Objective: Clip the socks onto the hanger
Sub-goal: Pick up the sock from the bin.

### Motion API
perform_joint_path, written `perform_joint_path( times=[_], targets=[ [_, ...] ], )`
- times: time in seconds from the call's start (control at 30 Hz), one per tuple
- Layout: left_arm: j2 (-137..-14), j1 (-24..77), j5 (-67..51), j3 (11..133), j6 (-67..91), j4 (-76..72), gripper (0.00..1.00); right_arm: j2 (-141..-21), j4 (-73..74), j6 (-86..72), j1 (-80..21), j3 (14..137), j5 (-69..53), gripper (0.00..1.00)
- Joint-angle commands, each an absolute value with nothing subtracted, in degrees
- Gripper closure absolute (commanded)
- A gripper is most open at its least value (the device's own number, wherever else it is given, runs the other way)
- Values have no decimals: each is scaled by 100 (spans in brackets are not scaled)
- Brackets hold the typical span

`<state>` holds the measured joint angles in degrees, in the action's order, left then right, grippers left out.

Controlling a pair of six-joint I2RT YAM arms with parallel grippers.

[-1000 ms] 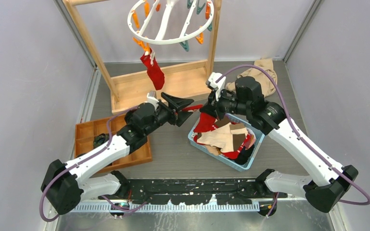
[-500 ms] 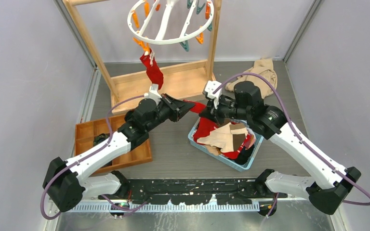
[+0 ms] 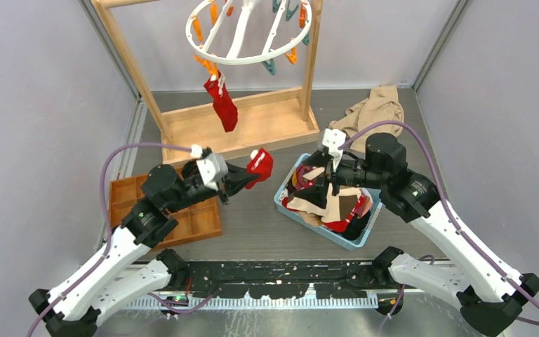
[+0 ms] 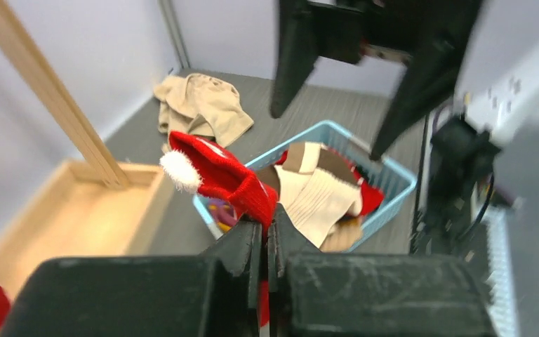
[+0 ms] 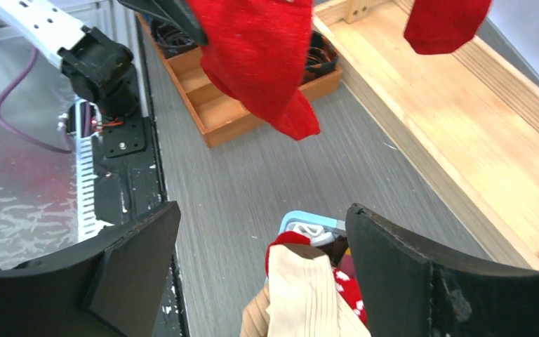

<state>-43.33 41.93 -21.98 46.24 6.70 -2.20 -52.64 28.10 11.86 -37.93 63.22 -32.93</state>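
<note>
My left gripper point(image 3: 244, 178) is shut on a red sock point(image 3: 260, 165) with a white tip, holding it above the table left of the blue basket point(image 3: 314, 226). In the left wrist view the sock point(image 4: 219, 177) rises from between the closed jaws point(image 4: 267, 230). My right gripper point(image 3: 314, 180) hangs open over the basket's left end, above the heap of red and tan socks point(image 5: 309, 295), with nothing between its fingers point(image 5: 263, 210). The white ring hanger point(image 3: 253, 62) hangs at the top, with one red sock point(image 3: 223, 105) clipped to it.
The tall wooden frame's base point(image 3: 253, 126) lies behind both grippers. A compartmented wooden tray point(image 3: 189, 221) sits under the left arm. A plain beige cloth point(image 3: 375, 105) lies at the back right. Grey walls close in both sides.
The right gripper let go of the red sock, opened wide and drew back right over the basket. The left gripper shut on the sock and pulled back left with it.
</note>
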Motion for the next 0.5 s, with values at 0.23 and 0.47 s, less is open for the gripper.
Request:
perform_joint_path(
  times=[0.23,0.47],
  targets=[
    [-4935,4210,-4114,6107,-4034,2539,100,-5730,301,527,-3692,5645,-4577,4],
    [-5142,4210,-4282,6110,-3815,2095,100,-6127,-541,168,-3699,5855,-4775,7]
  ],
)
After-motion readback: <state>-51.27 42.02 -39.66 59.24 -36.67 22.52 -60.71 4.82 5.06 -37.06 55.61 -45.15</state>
